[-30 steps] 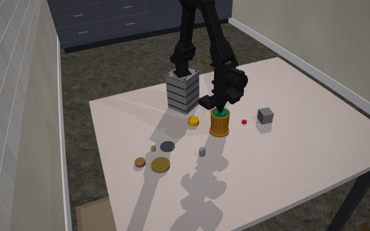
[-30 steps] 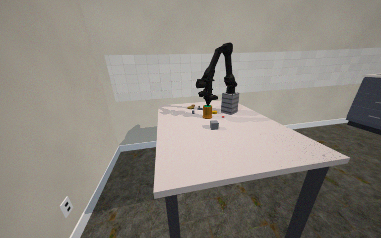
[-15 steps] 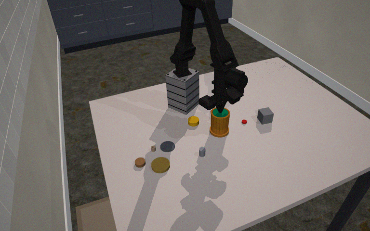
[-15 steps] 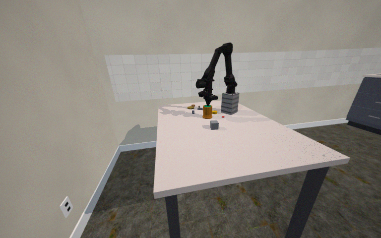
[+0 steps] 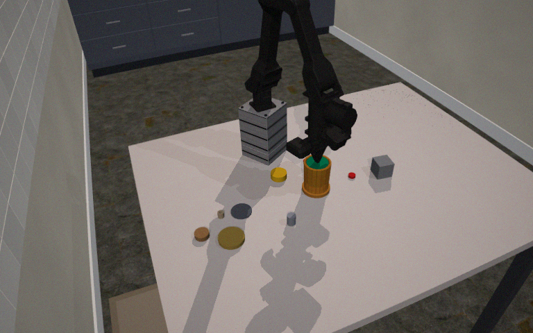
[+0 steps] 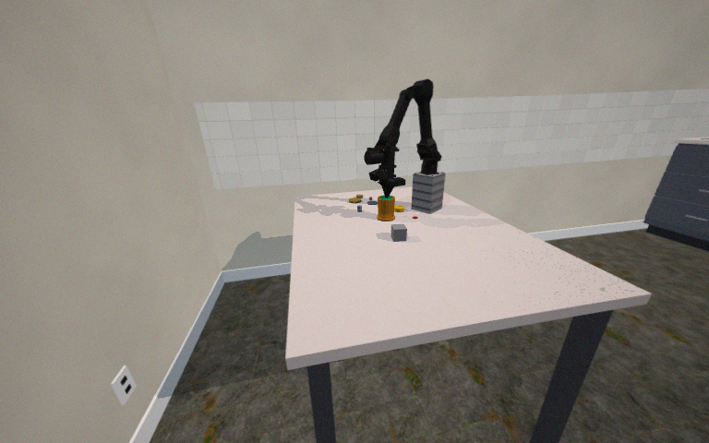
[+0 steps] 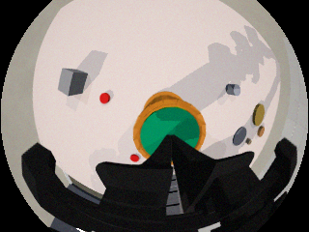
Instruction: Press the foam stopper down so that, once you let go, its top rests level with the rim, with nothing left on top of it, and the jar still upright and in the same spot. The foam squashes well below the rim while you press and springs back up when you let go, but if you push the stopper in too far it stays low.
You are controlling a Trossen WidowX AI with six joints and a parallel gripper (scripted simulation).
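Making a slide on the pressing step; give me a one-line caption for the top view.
Shut pincer pressing its tips onto the green foam stopper in the upright orange jar.

beige-walled room with a pale desk on dark legs

a white desk (image 6: 457,307) fills the frame's centre; a tiled band (image 6: 512,131) crosses the far wall, dark blue drawers (image 6: 699,192) stand at right, mottled dark floor (image 6: 649,384) below, a white wall socket (image 6: 123,384) at lower left.
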